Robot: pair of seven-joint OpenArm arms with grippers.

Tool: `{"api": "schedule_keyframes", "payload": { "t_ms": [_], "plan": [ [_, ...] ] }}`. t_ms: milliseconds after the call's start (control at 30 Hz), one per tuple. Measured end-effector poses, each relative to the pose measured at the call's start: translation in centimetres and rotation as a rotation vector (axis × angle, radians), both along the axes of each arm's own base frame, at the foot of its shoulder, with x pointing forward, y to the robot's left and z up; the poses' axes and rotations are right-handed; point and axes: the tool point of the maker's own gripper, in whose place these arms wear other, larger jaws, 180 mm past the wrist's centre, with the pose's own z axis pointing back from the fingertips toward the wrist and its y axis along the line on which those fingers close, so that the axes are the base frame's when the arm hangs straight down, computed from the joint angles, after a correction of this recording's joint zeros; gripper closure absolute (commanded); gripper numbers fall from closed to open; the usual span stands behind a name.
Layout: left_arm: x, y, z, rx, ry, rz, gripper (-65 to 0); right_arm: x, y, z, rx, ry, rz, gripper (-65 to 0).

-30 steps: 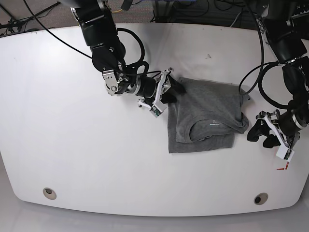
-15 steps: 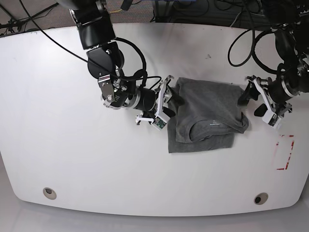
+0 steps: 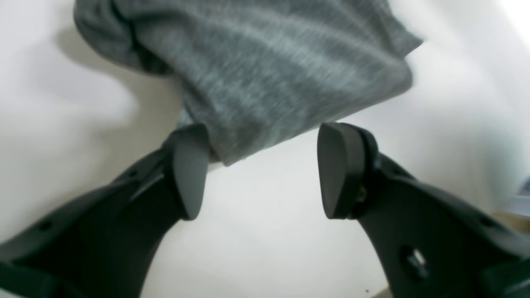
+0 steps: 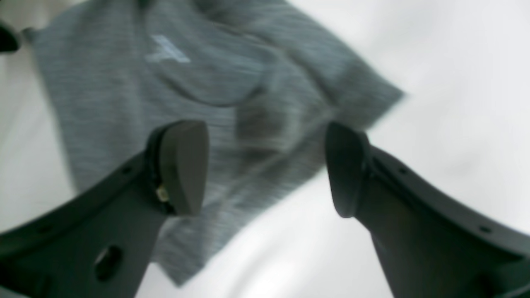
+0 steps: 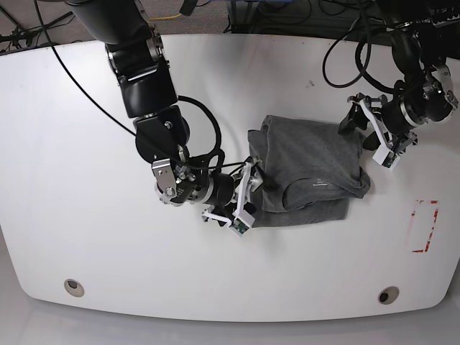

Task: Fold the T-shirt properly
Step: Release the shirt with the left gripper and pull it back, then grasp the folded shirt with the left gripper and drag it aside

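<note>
Both end effectors stand spread and empty: my right end effector [image 4: 265,169] over the T-shirt [image 5: 309,172] hem, my left end effector [image 3: 256,169] just short of a corner. I judge regrasping comes next, closing on both edges.

T-shirt [image 4: 174,74] label blurred, unreadable
</note>
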Motion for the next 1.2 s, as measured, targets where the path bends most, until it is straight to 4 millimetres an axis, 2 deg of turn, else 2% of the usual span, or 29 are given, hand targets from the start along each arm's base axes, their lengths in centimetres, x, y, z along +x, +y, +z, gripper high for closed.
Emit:
{"api": "schedule_keyframes", "payload": {
  "t_ms": [167,267,367,467,567,767,867,1033,1200],
  "plan": [
    [1.7,-0.7,0.5,0.014,-0.032,0.029,-38.5,0.3,-0.4,-0.4,-0.009,0.013,-0.013,-41.5],
    [2.7,-0.1,0.5,0.07,-0.056,0.067,-38.5,-0.7,-0.1,-1.4,0.002,0.038,-0.009,-41.5],
    [3.3,-0.5,0.6,0.066,-0.1,0.096,-38.5,-2.4,-0.1,-2.9,-0.001,0.072,-0.006,-41.5],
    [3.5,-0.7,-0.2,0.071,-0.094,0.108,-38.5,-4.1,0.1,-4.1,0.002,0.106,-0.002,-41.5],
    [3.6,-0.6,-2.3,0.079,-0.043,0.118,-38.5,-5.1,0.0,-5.0,-0.002,0.13,-0.002,-41.5],
    [4.2,-2.0,-4.9,0.016,-0.032,0.109,-38.5,-6.5,0.6,-5.3,0.028,0.139,0.002,-41.5],
    [4.7,-2.7,-5.9,0.004,-0.02,0.097,-38.5,-6.9,0.3,-5.4,0.012,0.14,0.004,-41.5],
    [5.7,-2.9,-4.1,0.009,-0.08,0.092,-38.5,-7.3,0.5,-3.3,0.045,0.07,0.009,-41.5],
    [6.5,-2.7,1.1,0.094,-0.205,0.072,-38.5,-8.1,-1.2,-2.9,-0.016,0.054,0.005,-41.5]
  ]
}}
